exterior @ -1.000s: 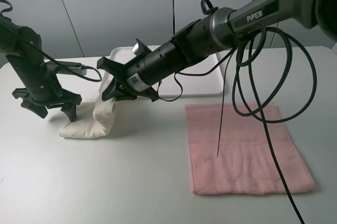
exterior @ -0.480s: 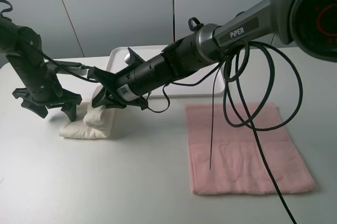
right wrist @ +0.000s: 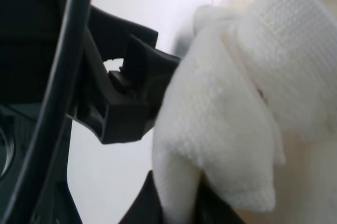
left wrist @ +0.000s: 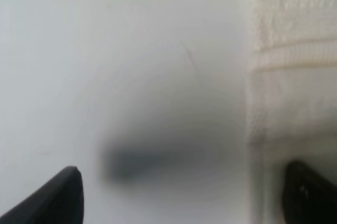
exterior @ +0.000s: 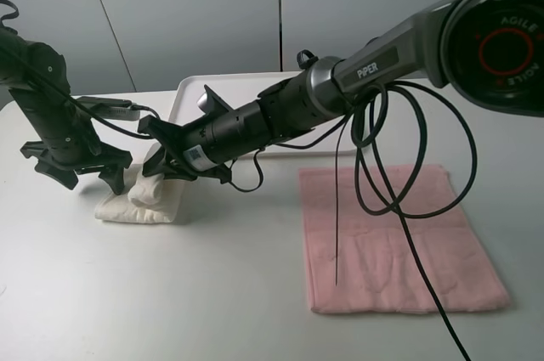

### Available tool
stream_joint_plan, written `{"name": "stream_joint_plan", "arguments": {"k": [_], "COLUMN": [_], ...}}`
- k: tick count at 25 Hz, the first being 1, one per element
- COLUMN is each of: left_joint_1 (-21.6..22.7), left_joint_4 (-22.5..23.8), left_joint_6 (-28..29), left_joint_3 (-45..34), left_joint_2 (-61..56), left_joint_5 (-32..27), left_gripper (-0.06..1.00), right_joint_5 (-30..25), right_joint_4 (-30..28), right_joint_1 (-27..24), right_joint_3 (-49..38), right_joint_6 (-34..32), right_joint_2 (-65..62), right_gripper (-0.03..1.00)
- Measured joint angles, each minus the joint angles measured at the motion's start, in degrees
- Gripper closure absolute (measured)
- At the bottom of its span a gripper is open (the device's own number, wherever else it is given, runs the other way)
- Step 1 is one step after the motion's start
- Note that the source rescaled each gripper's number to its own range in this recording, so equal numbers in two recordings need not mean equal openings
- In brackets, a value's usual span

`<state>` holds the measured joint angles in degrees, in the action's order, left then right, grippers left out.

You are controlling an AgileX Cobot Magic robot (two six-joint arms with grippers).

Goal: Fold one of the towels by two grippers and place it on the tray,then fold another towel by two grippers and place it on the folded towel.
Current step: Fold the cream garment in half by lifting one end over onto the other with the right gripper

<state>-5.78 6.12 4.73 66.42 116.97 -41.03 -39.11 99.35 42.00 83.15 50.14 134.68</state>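
Jaws of the right gripper (exterior: pixel 161 172) pinched a bunched fold of the soft, floppy-looking cream towel (exterior: pixel 140 206); the left gripper (exterior: pixel 88 180) gaped wide.

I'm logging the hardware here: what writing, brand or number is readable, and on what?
"PiPER": on the right arm's grey sleeve.
"AGILE": on the round joint cap, at the picture's edge.
White sticker near that arm's wrist: too small to read.
Cream towel, pink towel: no mark readable.
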Motion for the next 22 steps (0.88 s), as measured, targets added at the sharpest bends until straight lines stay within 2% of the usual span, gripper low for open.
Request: {"name": "stream_joint_plan", "arguments": {"k": [17, 22], "left_joint_1": [0.14, 0.14], "left_joint_4": [-0.11, 0.12], "left_joint_6": [-0.3, -0.3], "left_joint_3": [0.0, 0.0], "left_joint_2": [0.0, 0.0], "left_joint_5": [0.14, 0.14], "left_gripper": [-0.04, -0.04], "right_joint_5": [5.62, 8.95], "right_joint_4": [0.13, 0.13], "right_joint_1": [3.96, 5.21], "right_joint_3": [3.33, 3.33], "right_joint_6": [0.86, 0.65], "right_joint_2": [0.11, 0.11], "right_gripper": [0.9, 0.9]}}
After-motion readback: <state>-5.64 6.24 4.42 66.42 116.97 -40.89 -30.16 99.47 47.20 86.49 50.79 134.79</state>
